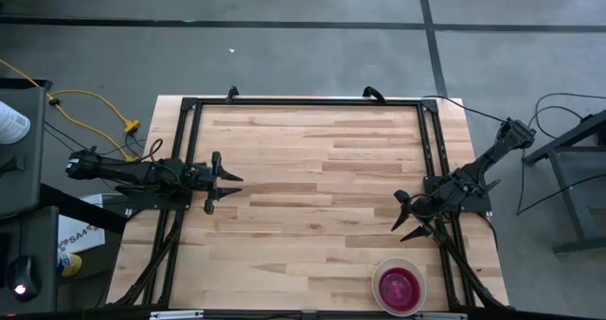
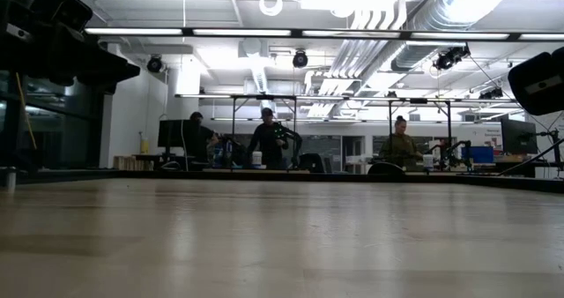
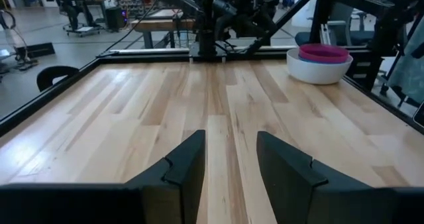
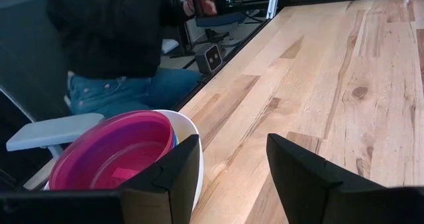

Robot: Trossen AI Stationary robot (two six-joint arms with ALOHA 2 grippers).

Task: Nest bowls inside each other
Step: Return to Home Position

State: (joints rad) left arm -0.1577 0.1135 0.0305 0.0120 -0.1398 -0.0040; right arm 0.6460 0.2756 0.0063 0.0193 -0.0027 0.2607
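1. In the high view, a white sheet [image 1: 76, 237] lying left of the table [image 1: 312, 168] carries dark print that looks like "SA4". The characters after it cannot be made out.
2. A white container [image 1: 11, 123] at the picture's left edge has a printed label, too small to read.
3. No other lettering in the four views can be read.

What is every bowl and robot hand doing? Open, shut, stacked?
White bowl: upright, holds the other bowls.
Pink bowl: nested on top.
Blue bowl: nested under the pink bowl, only its rim shows.
Left gripper: open, empty, far from the bowls.
Right gripper: open, empty, near the bowls.
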